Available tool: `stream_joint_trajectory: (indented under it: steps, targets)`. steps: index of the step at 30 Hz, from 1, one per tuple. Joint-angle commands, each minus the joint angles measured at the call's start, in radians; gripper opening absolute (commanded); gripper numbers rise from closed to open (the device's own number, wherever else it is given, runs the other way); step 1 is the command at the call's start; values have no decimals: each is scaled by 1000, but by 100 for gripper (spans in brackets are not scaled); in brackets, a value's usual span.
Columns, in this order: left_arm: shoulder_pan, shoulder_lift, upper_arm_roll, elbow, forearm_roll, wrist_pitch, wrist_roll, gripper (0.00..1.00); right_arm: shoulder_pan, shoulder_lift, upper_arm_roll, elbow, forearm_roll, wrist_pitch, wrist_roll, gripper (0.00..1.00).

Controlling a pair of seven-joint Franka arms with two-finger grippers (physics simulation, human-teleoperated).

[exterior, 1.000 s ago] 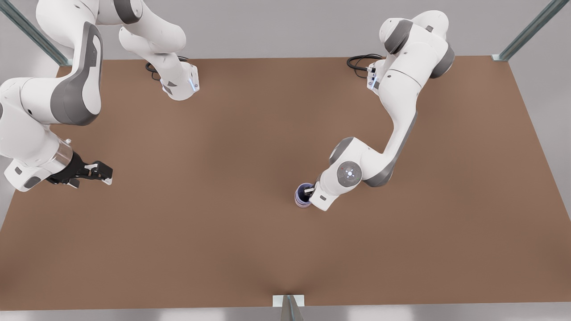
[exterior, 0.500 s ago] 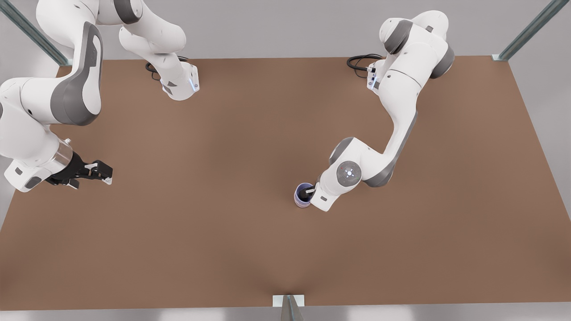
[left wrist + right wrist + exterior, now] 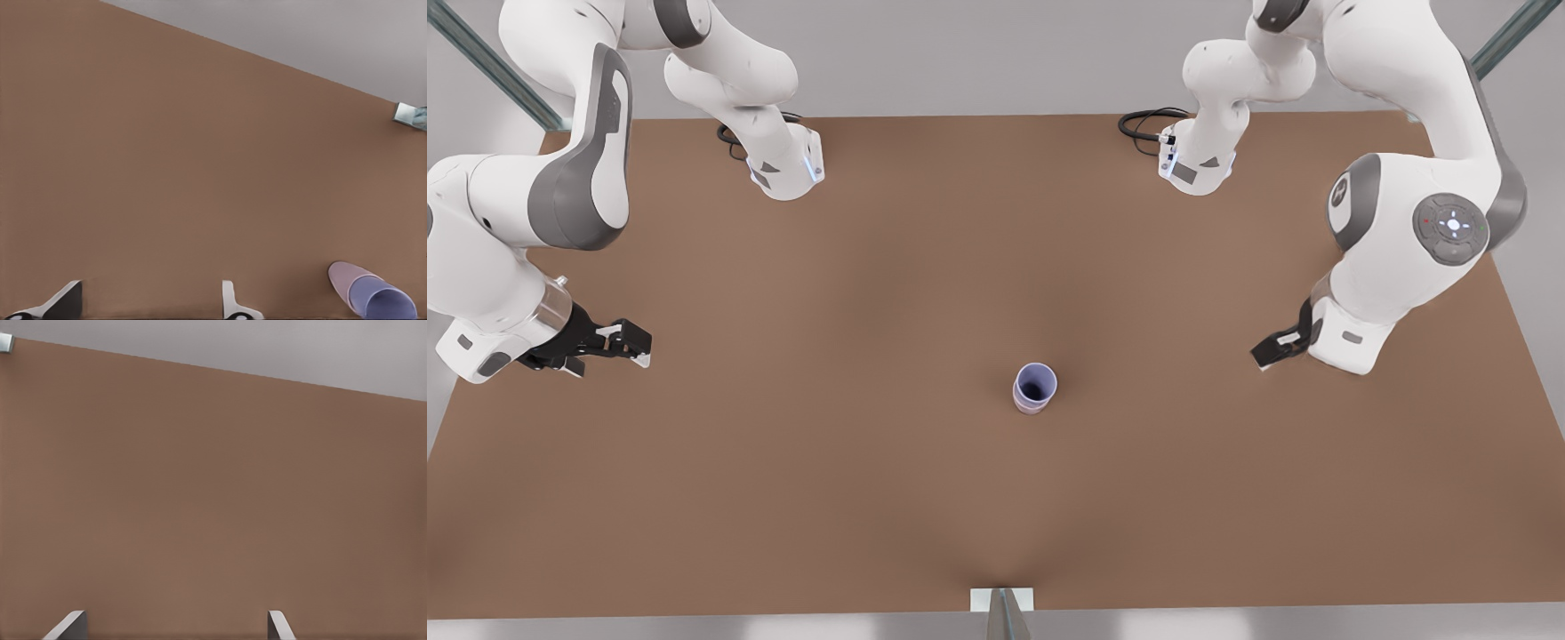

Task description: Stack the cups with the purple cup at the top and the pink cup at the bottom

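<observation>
The two cups stood nested and upright on the brown worktop (image 3: 800, 498), a little toward the edge that carries the small metal bracket (image 3: 1001, 601) and well apart from both arms. The pink cup (image 3: 1031, 409) was on the bottom, resting on the worktop. The purple cup (image 3: 1035, 383) sat inside it with its rim uppermost and its dark mouth open to the front view. In the left wrist view the same pair appeared with the lavender rim projecting from the mauve wall.

The left end effector (image 3: 1269, 355) hung over the worktop near the edge at the front view's right, level with the cups across the surface but clear of them. Its two fingers (image 3: 65, 301) were spread apart with bare worktop between them, gripping and touching nothing.

The right end effector (image 3: 637, 343) waited over the worktop near the opposite edge, at the front view's left, farther from the stack. Its fingers (image 3: 67, 623) were parted widely, also empty, with plain brown surface between them and the bracket at the far edge of its wrist view.
</observation>
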Motion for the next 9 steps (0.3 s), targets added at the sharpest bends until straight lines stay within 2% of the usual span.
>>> stream_joint_trajectory:
  steps: [1, 2, 9]
  targets:
    - [28, -25, -43, 0, 4, -94, 590, 100, 0, -1, 0, 1, 1, 0, -11, 100]
    - [57, -30, -82, 0, 4, -94, 596, 100, 0, -1, 0, 1, 1, 0, -11, 100]
    - [59, -16, -86, -45, 7, -68, 613, 100, 0, -1, 0, 1, 1, 0, -11, 100]
